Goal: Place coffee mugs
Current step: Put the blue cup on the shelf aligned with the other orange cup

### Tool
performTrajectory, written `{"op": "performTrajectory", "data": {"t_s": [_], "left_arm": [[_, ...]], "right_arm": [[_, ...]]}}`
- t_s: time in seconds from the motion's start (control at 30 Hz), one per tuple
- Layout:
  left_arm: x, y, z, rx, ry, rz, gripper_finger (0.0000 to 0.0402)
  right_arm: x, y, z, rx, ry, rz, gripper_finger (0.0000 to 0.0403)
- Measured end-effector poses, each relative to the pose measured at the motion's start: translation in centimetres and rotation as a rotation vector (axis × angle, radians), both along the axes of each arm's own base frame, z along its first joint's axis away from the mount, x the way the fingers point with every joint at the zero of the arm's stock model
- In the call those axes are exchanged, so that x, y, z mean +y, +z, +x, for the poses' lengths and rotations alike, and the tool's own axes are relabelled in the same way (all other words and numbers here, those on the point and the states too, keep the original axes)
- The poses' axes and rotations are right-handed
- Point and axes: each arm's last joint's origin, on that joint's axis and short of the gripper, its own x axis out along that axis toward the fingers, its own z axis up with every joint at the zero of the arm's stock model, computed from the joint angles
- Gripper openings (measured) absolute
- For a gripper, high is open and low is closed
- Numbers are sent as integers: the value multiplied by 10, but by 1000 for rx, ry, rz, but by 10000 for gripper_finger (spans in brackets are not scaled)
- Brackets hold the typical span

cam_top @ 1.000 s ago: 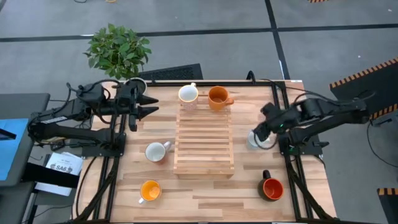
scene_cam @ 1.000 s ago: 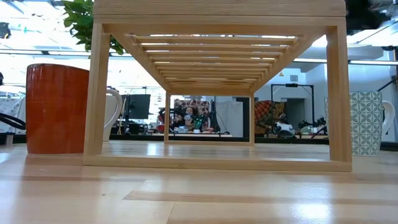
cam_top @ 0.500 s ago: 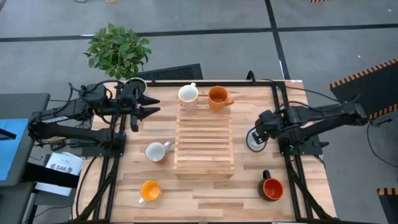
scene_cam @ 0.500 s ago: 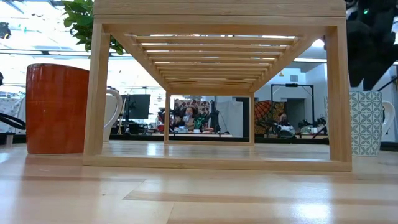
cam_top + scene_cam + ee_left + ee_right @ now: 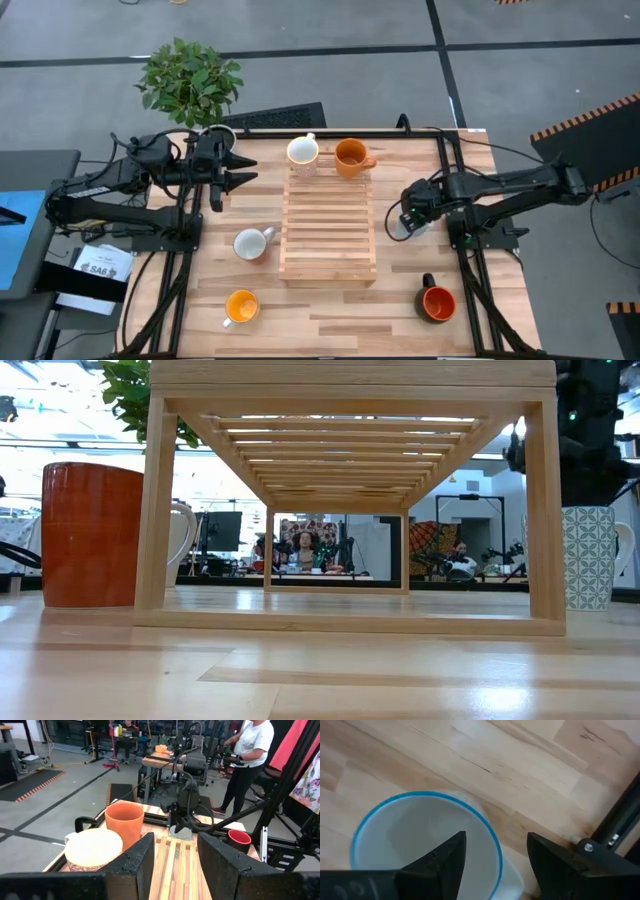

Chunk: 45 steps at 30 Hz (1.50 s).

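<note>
beside the rack [image 5: 328, 228], right tool [image 5: 495, 865] straddles the blue-rimmed mug [image 5: 415, 837].

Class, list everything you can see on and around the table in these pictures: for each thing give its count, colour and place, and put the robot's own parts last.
Slatted wooden rack: one, pale wood, table centre.
White mugs: three; one at the rack's far end, one left of the rack, one with a blue rim right of the rack, under the right claw.
Orange mug: one, far end beside the white one.
Yellow-orange mug: one, near left.
Red-orange mug with black handle: one, near right.
Green potted plant: one, beyond the far left corner.
Left claw: open, waiting at far left.
Right claw: open, over the blue-rimmed mug.
</note>
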Motion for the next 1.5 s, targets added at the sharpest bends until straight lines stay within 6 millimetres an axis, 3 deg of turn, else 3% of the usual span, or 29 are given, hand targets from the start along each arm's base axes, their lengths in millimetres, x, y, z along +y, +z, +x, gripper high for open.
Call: {"op": "performTrajectory", "data": {"t_s": [0.27,0.5,0.57,0.67,0.97,1.07,1.17,1.33,1.5], "left_arm": [[0,0,0,3,0,0,134],[0,0,0,7,0,11,134],[0,0,0,7,0,11,134],[0,0,0,7,0,11,134],[0,0,0,7,0,12,134],[0,0,0,6,1,12,134],[0,0,0,6,1,12,134],[0,0,0,6,1,12,134],[0,0,0,6,0,12,134]], "right_arm": [[0,-7,5,42,28,3,194],[1,0,3,53,119,22,76],[1,13,2,52,166,41,35],[2,43,2,14,229,71,33],[8,161,14,-196,339,145,33],[12,187,28,-255,362,137,33],[14,201,50,-288,368,99,33],[11,197,95,-237,377,38,33],[-1,189,126,-199,379,10,38]]}}
